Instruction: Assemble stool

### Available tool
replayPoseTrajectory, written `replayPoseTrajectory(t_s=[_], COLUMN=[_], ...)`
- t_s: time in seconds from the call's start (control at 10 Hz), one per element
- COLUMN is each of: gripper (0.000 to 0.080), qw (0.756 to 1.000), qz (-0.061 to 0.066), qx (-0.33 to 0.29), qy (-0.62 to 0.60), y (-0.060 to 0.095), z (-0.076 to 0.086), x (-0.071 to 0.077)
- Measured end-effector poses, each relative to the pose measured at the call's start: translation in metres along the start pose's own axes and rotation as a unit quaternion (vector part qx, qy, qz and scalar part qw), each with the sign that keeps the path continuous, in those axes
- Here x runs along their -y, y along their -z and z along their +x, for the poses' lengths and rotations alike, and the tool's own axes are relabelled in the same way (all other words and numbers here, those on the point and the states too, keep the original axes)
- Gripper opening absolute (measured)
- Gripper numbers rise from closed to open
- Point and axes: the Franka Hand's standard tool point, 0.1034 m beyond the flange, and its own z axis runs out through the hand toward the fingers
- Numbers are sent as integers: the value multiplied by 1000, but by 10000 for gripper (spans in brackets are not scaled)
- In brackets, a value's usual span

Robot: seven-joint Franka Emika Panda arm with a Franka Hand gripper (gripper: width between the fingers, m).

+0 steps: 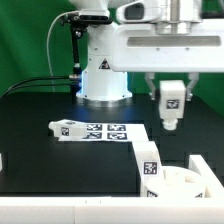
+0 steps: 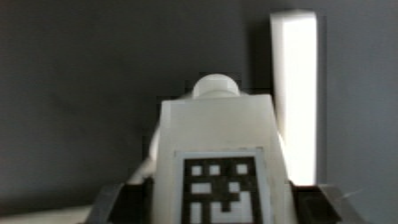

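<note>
My gripper (image 1: 170, 92) is shut on a white stool leg (image 1: 170, 108) with a black-and-white tag and holds it upright above the black table, at the exterior view's right. In the wrist view the leg (image 2: 217, 140) fills the middle between my two dark fingers (image 2: 135, 200), tag facing the camera. The round white seat (image 1: 186, 182) lies at the front right. A second tagged leg (image 1: 149, 163) stands upright at the seat's left edge; I cannot tell whether it is attached. A third leg (image 1: 63, 127) lies by the marker board's left end.
The marker board (image 1: 103, 131) lies flat in the middle of the table before the robot base (image 1: 104, 80). A white rail (image 1: 137, 152) runs along the seat's right side toward the front; it shows as a bright strip in the wrist view (image 2: 294, 90).
</note>
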Motion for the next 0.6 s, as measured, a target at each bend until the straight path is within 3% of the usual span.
replayPoseTrajectory(t_s=[0.1,0.3,0.6], gripper=[337,337,337], qw=[999,991,989], qz=[-1,-6,-9], qx=[-27,-90,-93], qy=[25,101,118], y=[-1,-13,-17], z=[9,32,33], x=[13,22,18])
